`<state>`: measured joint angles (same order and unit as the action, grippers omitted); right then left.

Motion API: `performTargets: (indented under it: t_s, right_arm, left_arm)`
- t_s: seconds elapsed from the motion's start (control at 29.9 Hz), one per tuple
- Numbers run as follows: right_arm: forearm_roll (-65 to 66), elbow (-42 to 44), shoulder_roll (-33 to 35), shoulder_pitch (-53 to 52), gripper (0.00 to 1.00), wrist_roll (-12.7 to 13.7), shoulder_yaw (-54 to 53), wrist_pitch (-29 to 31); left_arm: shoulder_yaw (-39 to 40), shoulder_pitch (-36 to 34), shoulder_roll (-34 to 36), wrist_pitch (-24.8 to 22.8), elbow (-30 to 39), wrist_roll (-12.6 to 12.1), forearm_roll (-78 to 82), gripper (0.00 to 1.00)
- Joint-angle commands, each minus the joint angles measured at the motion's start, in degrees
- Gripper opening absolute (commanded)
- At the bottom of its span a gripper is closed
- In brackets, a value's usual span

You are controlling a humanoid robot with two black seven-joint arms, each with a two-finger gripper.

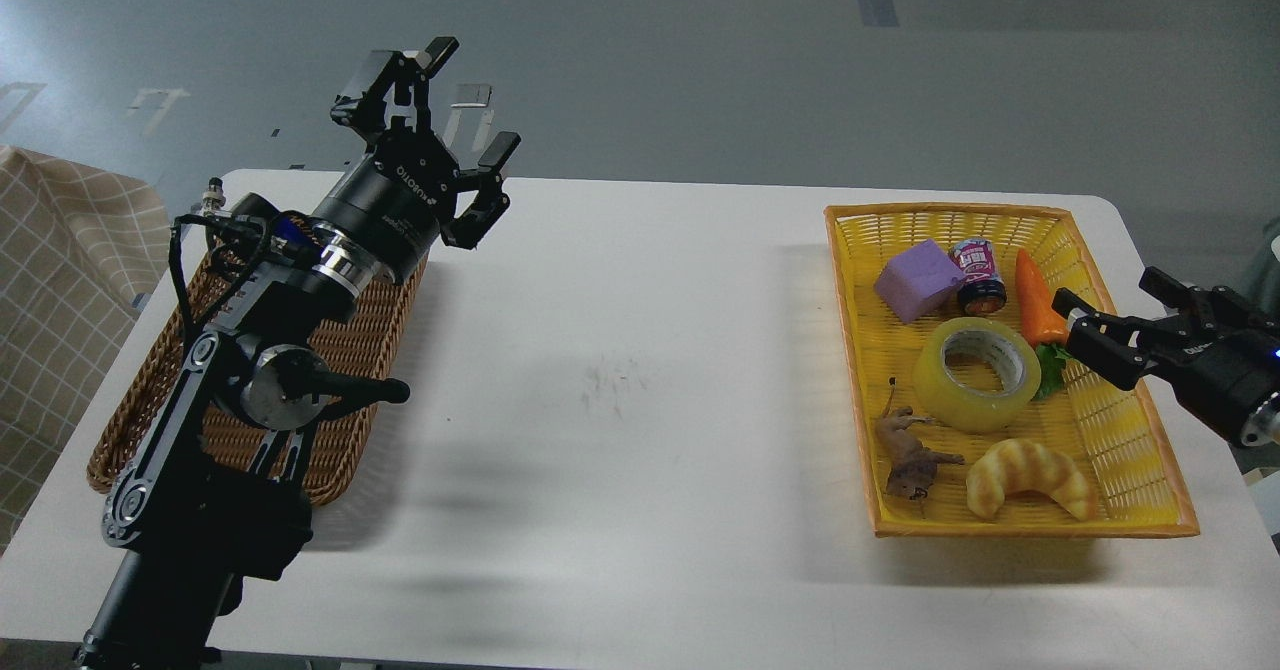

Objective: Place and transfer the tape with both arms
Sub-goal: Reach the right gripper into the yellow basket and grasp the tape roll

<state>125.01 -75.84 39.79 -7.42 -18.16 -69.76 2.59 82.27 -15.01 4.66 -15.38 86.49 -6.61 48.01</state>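
Nearby, tape among carrot, croissant, dinosaur, right pincer spread

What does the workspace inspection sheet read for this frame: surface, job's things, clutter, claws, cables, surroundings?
Surface: white table, faint scuffs mid-table.
Job's things: tape lying flat in yellow basket.
Clutter: purple block, small can, carrot, toy animal, croissant share that basket; brown wicker basket at left.
Claws: left claw open, raised; right claw open, beside the tape.
Cables: black cables on left arm.
Surroundings: grey floor, checked cloth at left.
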Motion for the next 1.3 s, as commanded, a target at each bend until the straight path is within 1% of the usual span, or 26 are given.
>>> performTargets:
  t_s: [0.0, 0.07, 0.17, 0.33, 0.6, 1.07, 1.14, 1.17, 1.2, 1.27]
  right_arm:
    - [-0.01, 2.36, -0.68, -2.68, 0.99, 0.06, 3.31, 2.68]
    - [-0.01, 4.9, -0.68, -4.78, 0.99, 0.06, 6.11, 4.09]
    - [-0.01, 6.49, -1.12, -6.02, 0.99, 0.06, 7.62, 4.35]
    - [-0.01, 10.36, -2.61, -9.36, 0.99, 0.06, 9.55, 7.17]
    - [-0.01, 14.4, -5.6, -11.12, 0.98, 0.58, 9.82, 7.52]
    - [-0.01, 16.25, -9.73, -11.47, 0.95, 1.28, 10.52, 8.05]
    - [-0.01, 16.6, -9.74, -11.47, 0.9, 1.73, 10.78, 8.05]
    - [-0.01, 16.78, -9.74, -11.47, 0.83, 1.9, 10.96, 8.05]
    - [-0.01, 17.04, -9.74, -11.47, 0.8, 1.9, 10.96, 8.05]
    - [-0.01, 17.74, -9.74, -11.56, 0.78, 1.99, 10.96, 8.05]
  left_arm:
    - [0.0, 0.16, 0.0, 0.0, -0.01, 0.02, -0.02, 0.99]
    - [0.0, 0.24, 0.0, 0.0, -0.01, 0.02, -0.02, 0.99]
    - [0.0, 0.24, 0.0, 0.0, -0.01, 0.02, 0.07, 0.99]
    - [0.09, 0.68, -0.09, 0.08, -0.01, 0.02, 0.07, 0.99]
    - [0.09, 0.68, -0.09, 0.09, -0.01, 0.02, -0.02, 0.99]
    - [0.18, 0.68, 0.08, 0.26, -0.01, 0.02, -0.02, 0.99]
    - [0.26, 0.77, 0.08, 0.26, -0.01, 0.1, -0.02, 0.99]
    - [0.53, 0.77, 0.08, 0.26, -0.01, 0.02, -0.02, 0.99]
    - [0.53, 0.77, 0.0, 0.26, -0.01, 0.02, -0.02, 0.99]
    - [0.53, 0.77, 0.0, 0.26, -0.01, 0.02, -0.02, 0.99]
